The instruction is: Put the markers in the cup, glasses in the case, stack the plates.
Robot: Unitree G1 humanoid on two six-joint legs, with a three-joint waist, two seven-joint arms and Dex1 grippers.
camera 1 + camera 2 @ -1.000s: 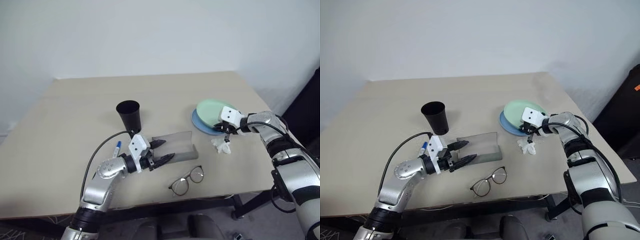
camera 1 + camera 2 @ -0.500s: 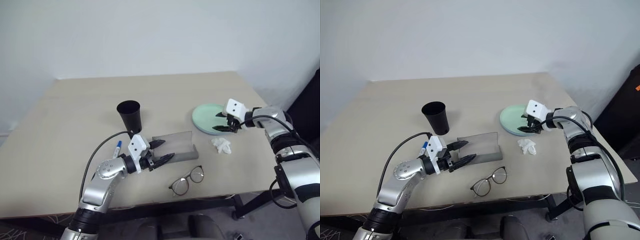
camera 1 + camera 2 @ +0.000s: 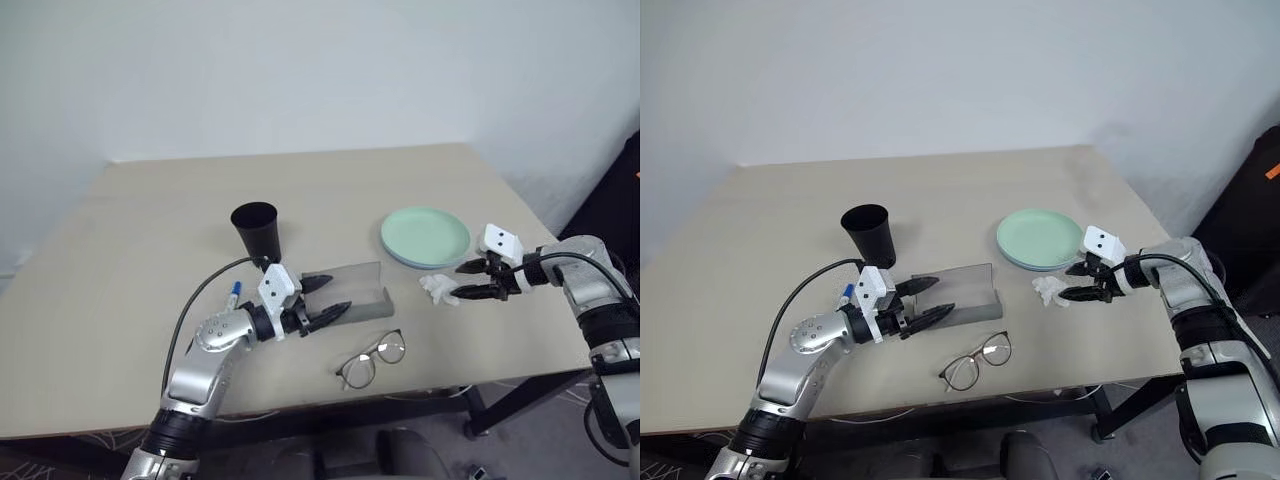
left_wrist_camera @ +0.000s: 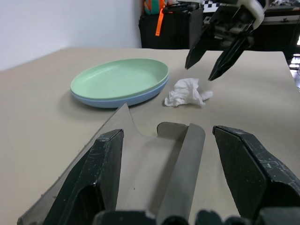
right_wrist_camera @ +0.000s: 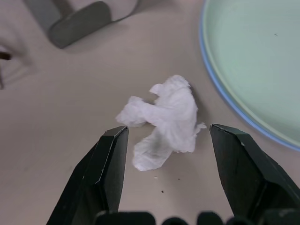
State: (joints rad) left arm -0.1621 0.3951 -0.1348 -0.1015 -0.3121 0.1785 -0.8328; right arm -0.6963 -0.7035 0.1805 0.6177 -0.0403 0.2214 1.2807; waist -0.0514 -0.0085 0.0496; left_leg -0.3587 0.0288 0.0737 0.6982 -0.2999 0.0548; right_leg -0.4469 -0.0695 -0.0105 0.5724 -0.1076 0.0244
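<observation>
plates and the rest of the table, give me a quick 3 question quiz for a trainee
1. True or false: the mint green plate lies on top of the light blue plate.
2. What lies on the table between the right gripper and the plates: A the glasses, B the white tissue wad, C the cup?
3. Fill in: the glasses lie on the table in front of the grey ____, not in it.

Key
1. True.
2. B: the white tissue wad lies there, and the right gripper's open fingers point at it without touching.
3. case; the open left gripper is at its open lid.
</observation>
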